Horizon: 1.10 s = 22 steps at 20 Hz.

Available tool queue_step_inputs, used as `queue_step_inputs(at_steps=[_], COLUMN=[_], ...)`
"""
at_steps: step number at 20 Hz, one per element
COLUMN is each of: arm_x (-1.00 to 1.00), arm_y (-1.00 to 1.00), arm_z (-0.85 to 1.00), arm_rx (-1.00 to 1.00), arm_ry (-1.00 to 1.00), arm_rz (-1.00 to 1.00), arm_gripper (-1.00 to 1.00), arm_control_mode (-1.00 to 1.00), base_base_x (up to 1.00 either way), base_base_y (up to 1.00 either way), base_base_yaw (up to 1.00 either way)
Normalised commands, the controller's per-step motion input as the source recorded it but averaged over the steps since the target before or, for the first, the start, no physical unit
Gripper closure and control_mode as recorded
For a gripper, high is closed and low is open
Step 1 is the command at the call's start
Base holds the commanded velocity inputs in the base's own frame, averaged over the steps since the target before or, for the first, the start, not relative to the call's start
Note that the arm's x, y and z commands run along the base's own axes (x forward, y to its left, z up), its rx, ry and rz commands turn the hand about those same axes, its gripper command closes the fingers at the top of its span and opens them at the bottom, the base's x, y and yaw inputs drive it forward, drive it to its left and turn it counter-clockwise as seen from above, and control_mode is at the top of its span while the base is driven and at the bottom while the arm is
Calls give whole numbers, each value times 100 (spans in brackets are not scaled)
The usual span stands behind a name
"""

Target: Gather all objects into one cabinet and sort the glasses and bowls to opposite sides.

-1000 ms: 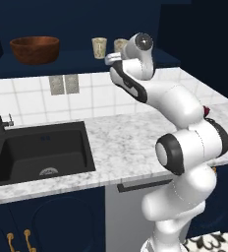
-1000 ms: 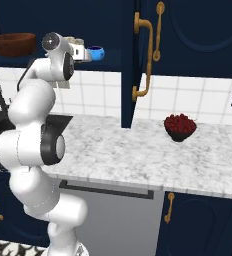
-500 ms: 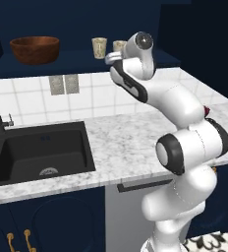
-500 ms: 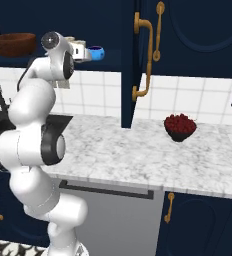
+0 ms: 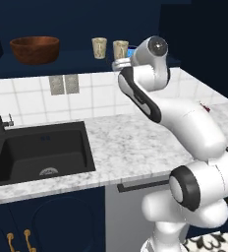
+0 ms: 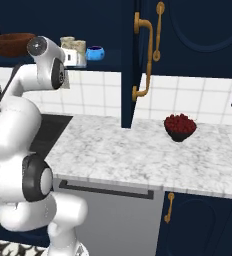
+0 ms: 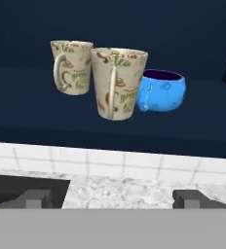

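Two beige cups [image 7: 72,67] [image 7: 117,82] are seen, printed with brown swirls and green letters. The small bowl [image 7: 161,90] beside them is bright blue with pale marks. The big bowl [image 5: 35,49] is reddish brown. The cabinet [image 6: 113,20] is dark navy blue, with a brass-coloured handle [image 6: 144,55]. The counter [image 6: 128,150] is speckled grey and white. Dark red fruit [image 6: 180,123] is seen in a dark bowl.
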Motion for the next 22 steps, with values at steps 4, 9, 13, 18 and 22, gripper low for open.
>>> queue_step_inputs(at_steps=[4,9,13,18,22], arm_x=[-100,-86,-38,-1,0], arm_y=[-4,0,0,0,0], arm_z=[-89,-100,-64,-6,0], arm_rx=[-2,-12,-2,0,0], arm_ry=[30,42,22,5,0], arm_rz=[0,0,0,0,0], arm_gripper=[-100,-100,-100,-100,-100], arm_control_mode=[-100,-100,-100,-100,-100], base_base_x=[0,0,0,0,0], base_base_y=[0,0,0,0,0], base_base_yaw=[0,0,0,0,0])
